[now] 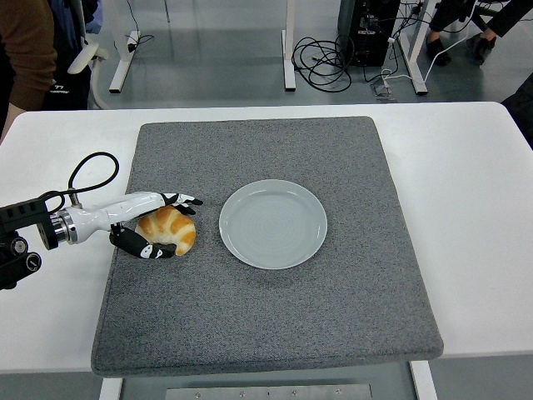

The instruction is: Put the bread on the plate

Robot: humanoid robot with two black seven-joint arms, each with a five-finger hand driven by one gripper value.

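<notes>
A golden croissant lies on the grey mat, left of an empty pale grey plate. My left hand comes in from the left edge and straddles the croissant. Its upper fingers lie along the croissant's far side and the thumb along its near side. The fingers are closing around the bread, which still rests on the mat. The right arm is out of view.
The mat covers most of the white table. A black cable loops from my left wrist. A person's brown sleeve shows at the top left. Cables and desk legs stand on the floor beyond.
</notes>
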